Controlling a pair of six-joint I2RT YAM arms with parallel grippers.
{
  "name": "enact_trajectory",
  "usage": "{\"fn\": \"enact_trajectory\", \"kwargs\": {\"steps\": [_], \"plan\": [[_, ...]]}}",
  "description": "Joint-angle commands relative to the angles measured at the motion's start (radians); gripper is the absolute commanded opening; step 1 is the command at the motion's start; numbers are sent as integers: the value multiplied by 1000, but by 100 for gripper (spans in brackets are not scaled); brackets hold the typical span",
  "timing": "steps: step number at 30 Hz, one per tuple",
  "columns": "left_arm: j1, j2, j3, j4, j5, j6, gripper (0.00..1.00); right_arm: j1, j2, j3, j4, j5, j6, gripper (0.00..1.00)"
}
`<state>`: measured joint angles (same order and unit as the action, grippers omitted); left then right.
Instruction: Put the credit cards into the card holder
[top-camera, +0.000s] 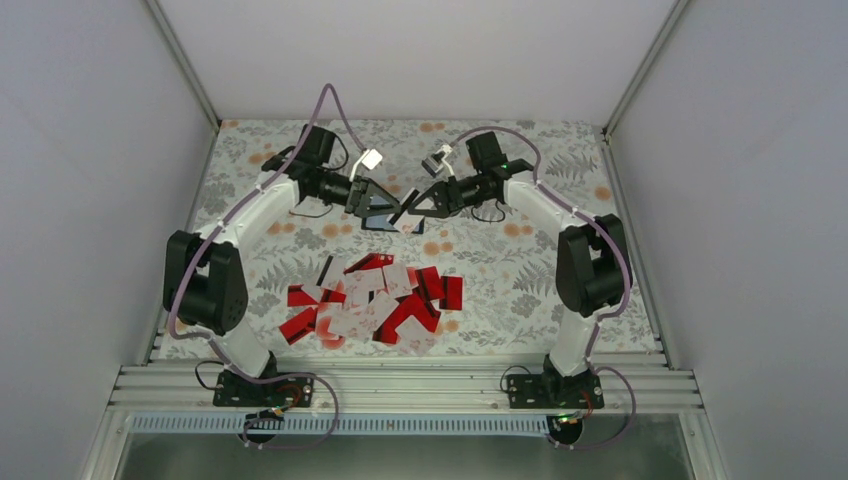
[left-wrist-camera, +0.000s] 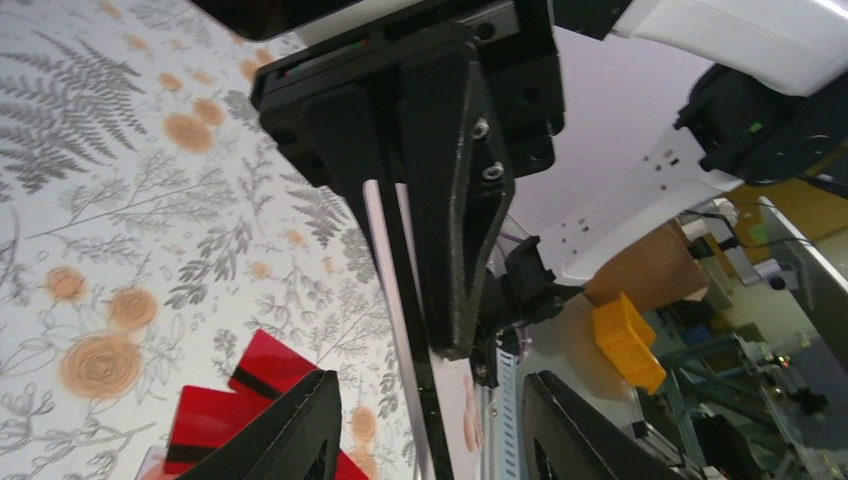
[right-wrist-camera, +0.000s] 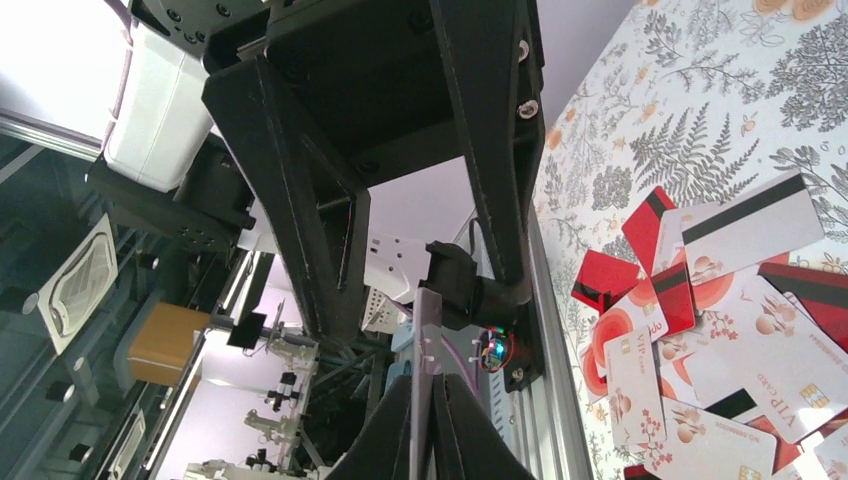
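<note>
A credit card is held off the table, between the two grippers at the far middle of the workspace. In both wrist views it is seen edge-on as a thin strip, black on one face and pale on the other. Whether any card sits inside the card holder on the table below cannot be told from this angle.

The held card is clamped by the right gripper (right-wrist-camera: 428, 385), whose fingers are pressed together on its edge. The left gripper (left-wrist-camera: 432, 385) is brought up from the opposite side. Its fingers are spread, one on each side of the strip, and a gap is left on both sides, so no contact is made.

The other credit cards (top-camera: 375, 300) are spread in a loose, overlapping heap on the floral table (top-camera: 520, 270), nearer the arm bases and well apart from the held card. Red cards with dark stripes are mixed with white ones bearing red marks. Some lie face up and others show their stripe.
</note>
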<state>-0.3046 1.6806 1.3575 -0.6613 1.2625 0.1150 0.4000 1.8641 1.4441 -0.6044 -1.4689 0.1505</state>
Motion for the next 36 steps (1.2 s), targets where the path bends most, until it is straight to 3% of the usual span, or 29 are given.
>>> {"fn": "enact_trajectory", "kwargs": {"steps": [1, 23, 28, 30, 34, 36], "plan": [[5, 26, 45, -76, 116, 110, 45, 19, 13, 43, -36, -42, -55, 5], [-16, 56, 44, -77, 98, 99, 18, 44, 24, 61, -45, -42, -55, 6], [-15, 50, 31, -63, 102, 88, 3, 56, 22, 73, -56, -55, -73, 8], [-15, 51, 32, -62, 104, 84, 2, 60, 20, 74, -58, -57, -79, 10], [-13, 45, 38, -60, 107, 75, 2, 62, 14, 77, -59, -32, -74, 19], [-8, 37, 42, -51, 107, 61, 2, 62, 5, 76, -52, 0, -63, 35]]}}
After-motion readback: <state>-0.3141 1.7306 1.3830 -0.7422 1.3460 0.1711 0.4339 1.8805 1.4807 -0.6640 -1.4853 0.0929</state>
